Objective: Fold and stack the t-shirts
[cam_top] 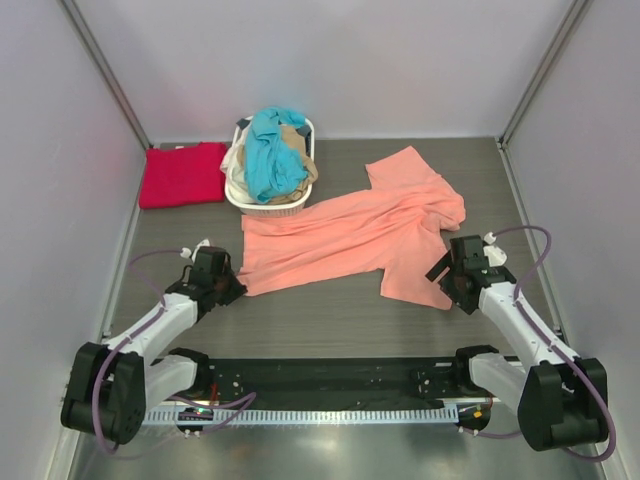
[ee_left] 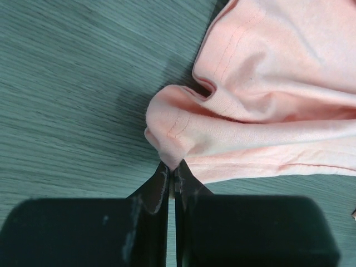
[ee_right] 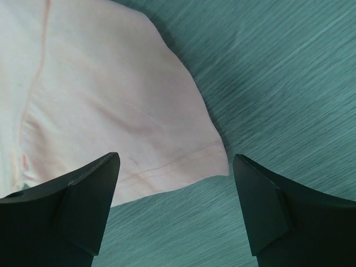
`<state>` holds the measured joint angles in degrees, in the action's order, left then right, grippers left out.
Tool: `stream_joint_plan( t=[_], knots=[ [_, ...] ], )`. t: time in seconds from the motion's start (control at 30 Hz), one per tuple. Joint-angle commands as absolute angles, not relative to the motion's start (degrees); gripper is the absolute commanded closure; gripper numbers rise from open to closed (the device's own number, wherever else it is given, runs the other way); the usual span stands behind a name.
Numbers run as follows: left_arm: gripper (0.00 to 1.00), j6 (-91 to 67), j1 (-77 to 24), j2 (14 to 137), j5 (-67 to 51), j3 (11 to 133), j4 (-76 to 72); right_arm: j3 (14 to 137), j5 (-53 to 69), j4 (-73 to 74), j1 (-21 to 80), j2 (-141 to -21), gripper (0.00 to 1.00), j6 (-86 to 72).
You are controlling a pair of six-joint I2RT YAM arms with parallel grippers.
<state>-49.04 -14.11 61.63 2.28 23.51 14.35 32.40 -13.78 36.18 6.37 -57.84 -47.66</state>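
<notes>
left hand [ee_left: 171, 170] pinching corner | salmon-pink t-shirt [cam_top: 340, 240] spread crosswise, rumpled

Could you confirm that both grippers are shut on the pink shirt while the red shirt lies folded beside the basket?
Not quite: only the left gripper is shut on the pink shirt. The right gripper is open above the sleeve hem, as the right wrist view shows. The red shirt does lie folded beside the basket.

The left gripper [ee_left: 173, 175] pinched a bunched hem corner of the salmon-pink t-shirt [ee_left: 267, 105], which spread over the table [ee_left: 72, 83] beyond the gripper.
</notes>
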Motion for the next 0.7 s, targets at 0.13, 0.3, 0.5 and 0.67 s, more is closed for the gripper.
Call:
stream_joint_plan(
  t=[0.13, 0.3, 0.5, 0.67],
  knots=[
    [1.00, -48.9, -13.8, 59.3, 2.0, 22.1, 12.3, 27.3, -11.4, 31.9, 6.4, -59.1, 0.26, -49.7],
    [1.00, -48.9, -13.7, 59.3, 2.0, 22.2, 12.6, 26.3, -11.0, 29.8, 6.4, -60.8, 0.46, -49.2],
    [1.00, -48.9, -13.7, 58.7, 1.8, 22.5, 13.3, 26.5, -10.2, 29.6, 6.4, -59.2, 0.98, -48.7],
    [1.00, -48.9, -13.8, 55.2, 1.1, 24.5, 17.9, 29.4, -9.8, 34.3, 6.4, -52.5, 0.99, -48.9]
  ],
)
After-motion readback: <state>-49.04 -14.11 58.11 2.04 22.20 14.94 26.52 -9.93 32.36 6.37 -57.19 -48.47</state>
